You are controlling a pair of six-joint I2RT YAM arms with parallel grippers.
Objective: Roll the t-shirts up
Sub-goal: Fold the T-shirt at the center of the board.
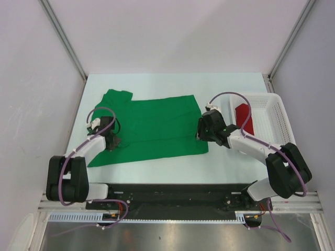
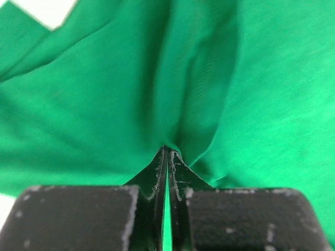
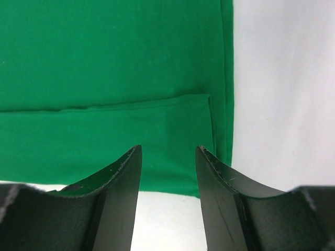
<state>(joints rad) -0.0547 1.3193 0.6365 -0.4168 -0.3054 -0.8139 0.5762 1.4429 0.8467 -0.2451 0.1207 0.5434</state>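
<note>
Table (image 1: 235, 86): pale, smooth top. White walls (image 1: 178, 31) enclose far side and both flanks; metal posts (image 1: 65, 39) at far corners.

T-shirts: two.
- Green t-shirt (image 1: 157, 128): one, spread flat mid-table, reaching toward left edge, sleeve toward far left corner.
- Red t-shirt (image 1: 244, 117): one, bundled inside white mesh basket (image 1: 277, 123).

Basket: one, at right edge.

Left end effector (image 2: 166, 152): clamped on raised fold of green cloth at shirt's left side.

Right end effector (image 3: 167, 151): jaws apart, nothing between, over shirt's near right corner.
</note>
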